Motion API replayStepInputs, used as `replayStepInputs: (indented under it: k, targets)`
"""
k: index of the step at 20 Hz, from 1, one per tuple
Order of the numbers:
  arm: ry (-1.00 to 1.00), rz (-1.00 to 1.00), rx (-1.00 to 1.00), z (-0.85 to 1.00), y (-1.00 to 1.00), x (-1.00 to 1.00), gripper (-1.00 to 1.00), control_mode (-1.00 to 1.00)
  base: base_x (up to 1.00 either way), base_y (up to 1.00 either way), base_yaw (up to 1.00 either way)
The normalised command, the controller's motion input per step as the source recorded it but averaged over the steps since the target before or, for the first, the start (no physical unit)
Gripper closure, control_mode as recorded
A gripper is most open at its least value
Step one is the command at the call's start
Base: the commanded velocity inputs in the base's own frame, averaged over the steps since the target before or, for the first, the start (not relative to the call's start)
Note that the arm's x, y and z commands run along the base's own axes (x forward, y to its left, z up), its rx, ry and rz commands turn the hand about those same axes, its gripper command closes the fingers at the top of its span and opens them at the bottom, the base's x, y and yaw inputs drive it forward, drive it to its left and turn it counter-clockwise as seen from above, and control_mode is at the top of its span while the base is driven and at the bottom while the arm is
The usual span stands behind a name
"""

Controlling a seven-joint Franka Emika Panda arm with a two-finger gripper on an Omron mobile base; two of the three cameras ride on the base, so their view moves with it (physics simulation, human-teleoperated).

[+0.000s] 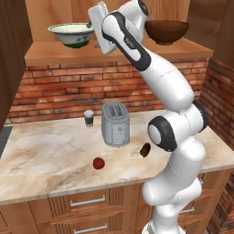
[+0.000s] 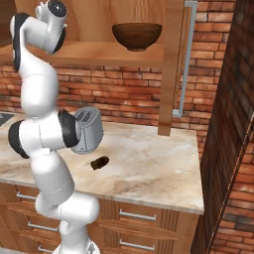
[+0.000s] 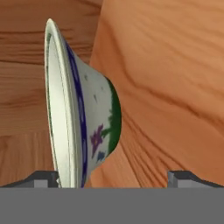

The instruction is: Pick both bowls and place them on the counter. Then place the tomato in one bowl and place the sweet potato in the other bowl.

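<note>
Gripper: jaws standing wide apart, straddling rim of white and green bowl sitting on wooden shelf; brown bowl resting right.

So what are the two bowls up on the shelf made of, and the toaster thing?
The white and green bowl looks like glazed ceramic: smooth, with painted bands and flowers. The dark brown bowl looks wooden, with a streaky grain and dull sheen. The toaster looks like brushed grey metal, though that could be plastic.
</note>
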Motion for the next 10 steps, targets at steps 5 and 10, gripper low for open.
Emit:
replayStepInputs:
  k: [5, 10]
  targets:
    - [0.05, 0.01, 0.0, 0.0, 0.16, 0.35, -1.0, -1.0, 0.0, 0.0, 0.0]
    - [0.01, 0.01, 0.0, 0.0, 0.13, 0.32, -1.0, -1.0, 0.0, 0.0, 0.0]
